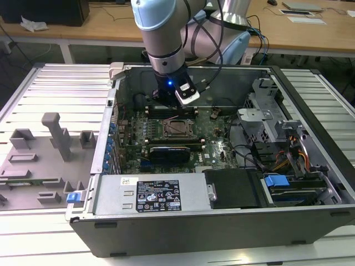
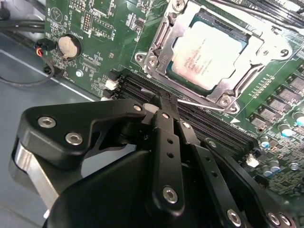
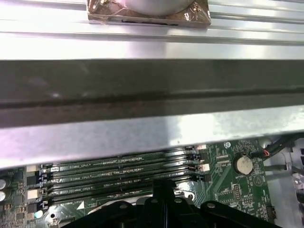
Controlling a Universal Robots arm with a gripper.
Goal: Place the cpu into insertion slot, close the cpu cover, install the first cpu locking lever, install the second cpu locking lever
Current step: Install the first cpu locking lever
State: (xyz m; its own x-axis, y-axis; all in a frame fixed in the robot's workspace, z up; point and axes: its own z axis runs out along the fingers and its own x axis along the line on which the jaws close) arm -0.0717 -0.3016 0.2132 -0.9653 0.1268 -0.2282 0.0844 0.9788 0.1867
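Finding black hand [image 2: 163, 107] narrow, empty, near thin wire lever [image 2: 202, 103] beside grey metal cpu cover [image 2: 173, 35] closed over pale silvery cpu [image 2: 209, 52]; probably springy, slippery, best pushed near tip.

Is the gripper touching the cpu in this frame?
Apart. In the second wrist view the gripper ends over the memory slots, while the cpu lies beyond it, only the middle of its top exposed, with the cpu cover edge between them.

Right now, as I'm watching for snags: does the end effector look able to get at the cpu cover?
Probably yes: the end effector hangs over the memory slots right beside the cpu cover, with nothing standing between them.
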